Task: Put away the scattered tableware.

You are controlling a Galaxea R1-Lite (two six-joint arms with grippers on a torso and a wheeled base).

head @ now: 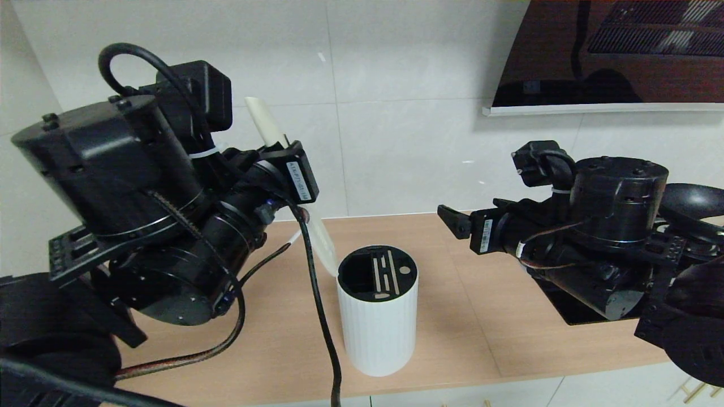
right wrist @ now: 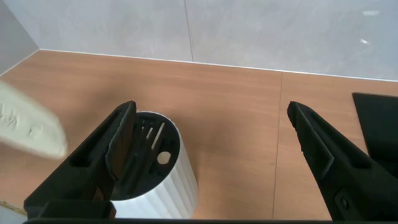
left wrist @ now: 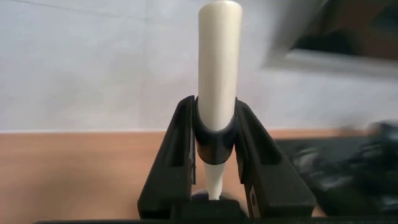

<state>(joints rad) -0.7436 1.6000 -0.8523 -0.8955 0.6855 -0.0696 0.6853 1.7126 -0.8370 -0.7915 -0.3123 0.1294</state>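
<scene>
A white ribbed utensil holder (head: 378, 322) with a black slotted top stands on the wooden counter (head: 271, 345); it also appears in the right wrist view (right wrist: 163, 186). My left gripper (head: 294, 175) is shut on a cream-handled utensil (head: 266, 121), held tilted above and just left of the holder. The utensil's pale flat end (head: 323, 246) reaches down to the holder's rim. From the left wrist, the handle (left wrist: 217, 68) stands up between the fingers (left wrist: 177, 155). My right gripper (head: 455, 221) hovers open and empty to the right of the holder, its fingers (right wrist: 93, 168) wide apart.
A black cooktop (head: 565, 314) is set into the counter under my right arm. A dark range hood (head: 611, 51) hangs on the tiled wall at upper right. The counter's front edge runs just below the holder.
</scene>
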